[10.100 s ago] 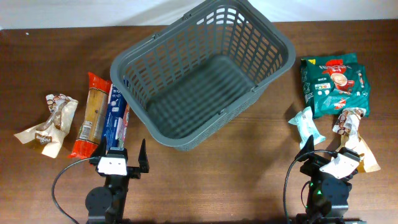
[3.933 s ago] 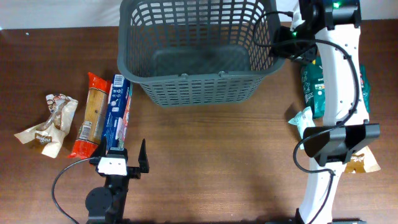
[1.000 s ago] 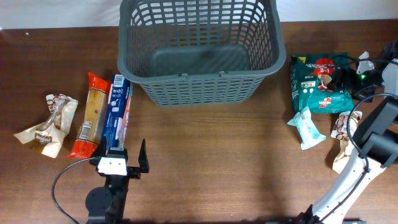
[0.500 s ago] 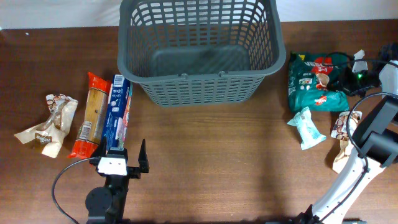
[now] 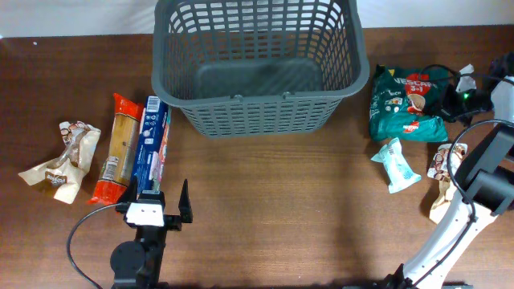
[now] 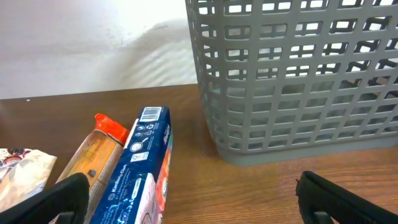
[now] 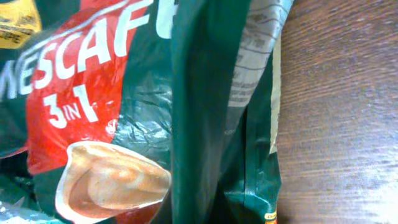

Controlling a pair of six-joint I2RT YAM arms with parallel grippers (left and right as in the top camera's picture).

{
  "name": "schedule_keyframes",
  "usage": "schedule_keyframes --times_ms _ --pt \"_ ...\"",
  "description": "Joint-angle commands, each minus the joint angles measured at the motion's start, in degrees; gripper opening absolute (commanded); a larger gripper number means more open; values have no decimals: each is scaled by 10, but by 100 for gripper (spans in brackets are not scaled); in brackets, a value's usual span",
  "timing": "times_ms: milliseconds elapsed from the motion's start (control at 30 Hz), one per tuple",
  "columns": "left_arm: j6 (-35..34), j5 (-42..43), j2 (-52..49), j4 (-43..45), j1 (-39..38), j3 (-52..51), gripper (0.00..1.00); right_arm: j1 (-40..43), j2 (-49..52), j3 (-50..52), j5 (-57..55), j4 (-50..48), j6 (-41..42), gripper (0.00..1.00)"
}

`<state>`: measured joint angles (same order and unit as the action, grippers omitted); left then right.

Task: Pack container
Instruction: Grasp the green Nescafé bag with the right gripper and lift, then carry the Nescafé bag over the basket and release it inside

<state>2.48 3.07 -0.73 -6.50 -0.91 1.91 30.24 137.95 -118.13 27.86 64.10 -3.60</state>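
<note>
Container (image 5: 257,119), at table's far edge, is being shown empty, nothing packed; coffee bag (image 5: 405,104) nr right edge is being faced by right pincer (image 5: 450,93) (grip: can't tell); left pincer (image 5: 166,193) is being held spread.

container (image 5: 257,112) far rim cropped, coffee bag (image 7: 93,93) cropped

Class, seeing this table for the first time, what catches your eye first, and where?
The big dark grey basket dominates the far middle of the scene, with nothing in it. Right of it, a crumpled green Nescafe bag fills the right wrist view. Left of it, a blue packet and an orange-ended packet lie side by side.
</note>
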Motion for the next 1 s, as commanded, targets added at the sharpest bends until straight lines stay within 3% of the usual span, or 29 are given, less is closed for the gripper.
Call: schedule_keyframes --times_ms 0,600,967 --pt "-3 6 4 0 -2 -3 99 4 -54 -56 -10 11 11 4" --pt "-3 6 4 0 -2 -3 99 3 -121 -359 10 157 16 4" --pt "-3 6 4 0 -2 -3 99 -39 -156 -532 42 172 43 4"
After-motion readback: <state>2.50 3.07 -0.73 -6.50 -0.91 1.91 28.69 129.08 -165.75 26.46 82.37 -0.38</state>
